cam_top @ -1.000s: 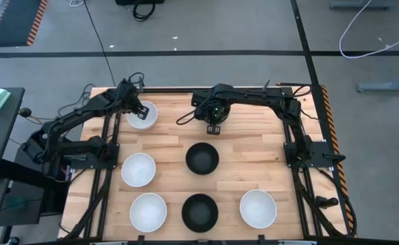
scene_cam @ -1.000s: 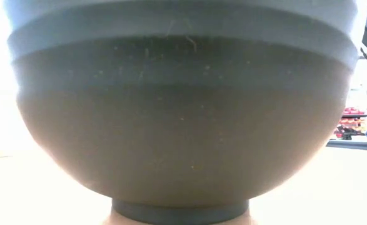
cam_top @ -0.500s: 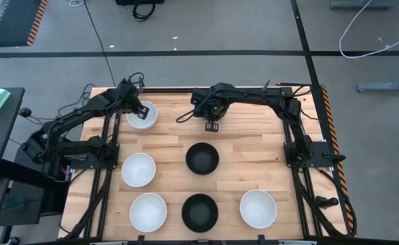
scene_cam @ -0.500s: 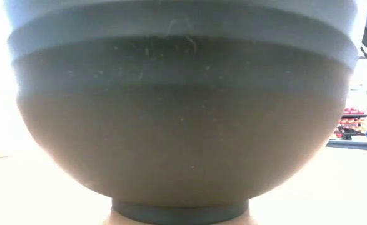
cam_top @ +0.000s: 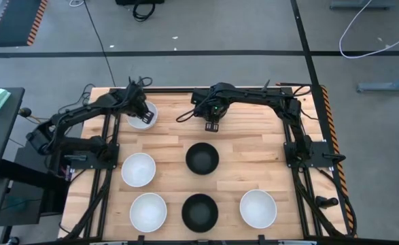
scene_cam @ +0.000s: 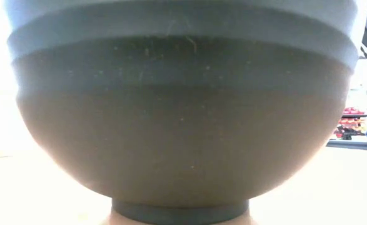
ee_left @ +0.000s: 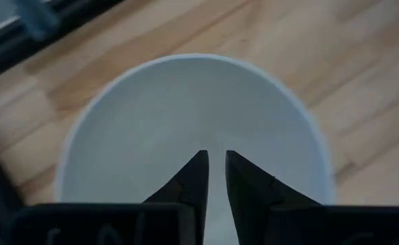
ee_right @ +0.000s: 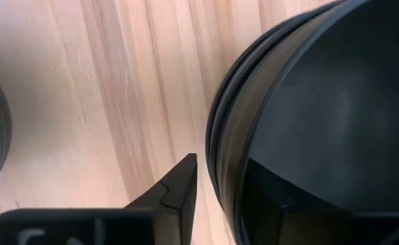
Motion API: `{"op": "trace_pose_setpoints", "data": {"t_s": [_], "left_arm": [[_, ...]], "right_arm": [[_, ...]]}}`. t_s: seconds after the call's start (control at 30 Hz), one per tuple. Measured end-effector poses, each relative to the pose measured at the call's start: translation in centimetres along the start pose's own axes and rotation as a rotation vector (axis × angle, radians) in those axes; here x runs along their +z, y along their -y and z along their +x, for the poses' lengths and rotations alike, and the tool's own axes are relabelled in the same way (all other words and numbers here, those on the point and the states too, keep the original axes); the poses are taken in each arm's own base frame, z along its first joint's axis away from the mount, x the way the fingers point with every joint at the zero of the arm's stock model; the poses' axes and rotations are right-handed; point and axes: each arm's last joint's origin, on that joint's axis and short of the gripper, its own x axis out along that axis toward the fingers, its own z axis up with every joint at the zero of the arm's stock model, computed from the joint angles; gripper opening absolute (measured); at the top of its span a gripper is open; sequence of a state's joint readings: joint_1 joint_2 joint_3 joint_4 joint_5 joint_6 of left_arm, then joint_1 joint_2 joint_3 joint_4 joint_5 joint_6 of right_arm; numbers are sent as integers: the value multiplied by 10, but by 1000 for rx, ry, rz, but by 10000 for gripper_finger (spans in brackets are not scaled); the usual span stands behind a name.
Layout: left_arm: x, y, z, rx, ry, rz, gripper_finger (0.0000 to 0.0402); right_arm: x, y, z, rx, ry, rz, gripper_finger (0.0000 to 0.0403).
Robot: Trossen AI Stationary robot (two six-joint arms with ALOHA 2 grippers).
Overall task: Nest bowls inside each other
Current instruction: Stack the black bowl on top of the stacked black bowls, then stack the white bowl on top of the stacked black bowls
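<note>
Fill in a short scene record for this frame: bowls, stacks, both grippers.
white bowls: four, all single; one at the far left, three nearer
black bowls: two seen from above
black stack: nested rims, under the right gripper
left gripper: over the far-left white bowl, fingers slightly apart, holding nothing
right gripper: open, straddling the stack's rim

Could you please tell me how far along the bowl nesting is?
Done: at least two black bowls sit nested under the right hand, whose open fingers straddle their rim. In hand: the left hand hovers over the far white bowl. Left: three more white bowls and two black ones stand apart on the table.
</note>
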State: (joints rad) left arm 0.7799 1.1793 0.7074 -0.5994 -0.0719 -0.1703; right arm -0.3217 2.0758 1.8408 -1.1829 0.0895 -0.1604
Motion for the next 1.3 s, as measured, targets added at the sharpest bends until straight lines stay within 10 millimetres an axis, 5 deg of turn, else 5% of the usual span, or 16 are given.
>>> {"op": "trace_pose_setpoints", "data": {"t_s": [0.17, 0.67, 0.93, 1.3], "left_arm": [[-3, 18, -3, -75, 6, 48, 80], [-10, 32, -5, -73, -26, 68, 92], [-17, 47, -8, -121, -46, 116, 102], [-25, 42, -6, -12, -132, 125, 100]], "right_arm": [[-6, -5, -14, -2, -4, -26, 117], [-40, -24, -118, -82, 264, 21, 119], [-44, -33, -125, -97, 273, 20, 119], [-42, -35, -123, -95, 268, 14, 119]]}}
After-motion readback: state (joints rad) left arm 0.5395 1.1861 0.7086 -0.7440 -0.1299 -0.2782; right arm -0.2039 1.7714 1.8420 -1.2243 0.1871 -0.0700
